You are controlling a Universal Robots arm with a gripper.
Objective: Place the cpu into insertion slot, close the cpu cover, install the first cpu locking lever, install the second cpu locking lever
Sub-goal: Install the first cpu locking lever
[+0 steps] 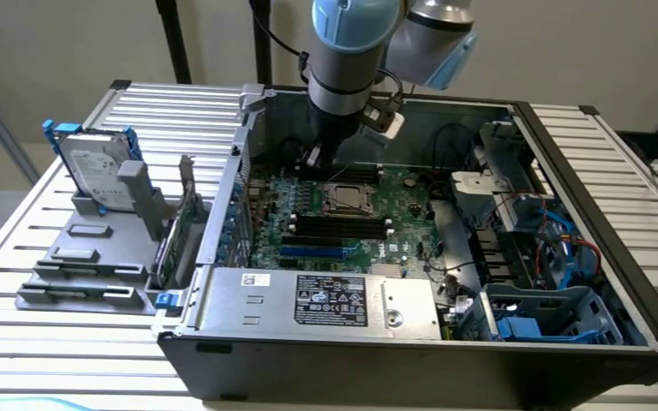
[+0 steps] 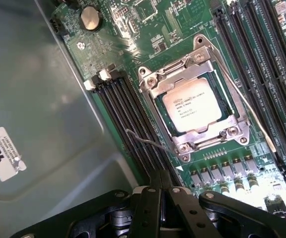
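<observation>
End effector [image 2: 160, 179] pressed together, empty; loose-looking locking lever [image 2: 150, 143] just ahead, between it and closed cpu cover [image 2: 202, 135] over cpu [image 2: 195, 104].

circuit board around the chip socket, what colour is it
Green. The circuit board shows best in the wrist view.

No wording legible; cpu [image 2: 196, 105] lid bears printed lines, too fine to read; power supply label [image 1: 331, 300], 6 o'clock from insertion slot [image 1: 346, 199] in exterior view, unreadable; white sticker [image 2: 4, 153] on case wall [image 2: 43, 99], bold black mark, undeciphered.
</observation>
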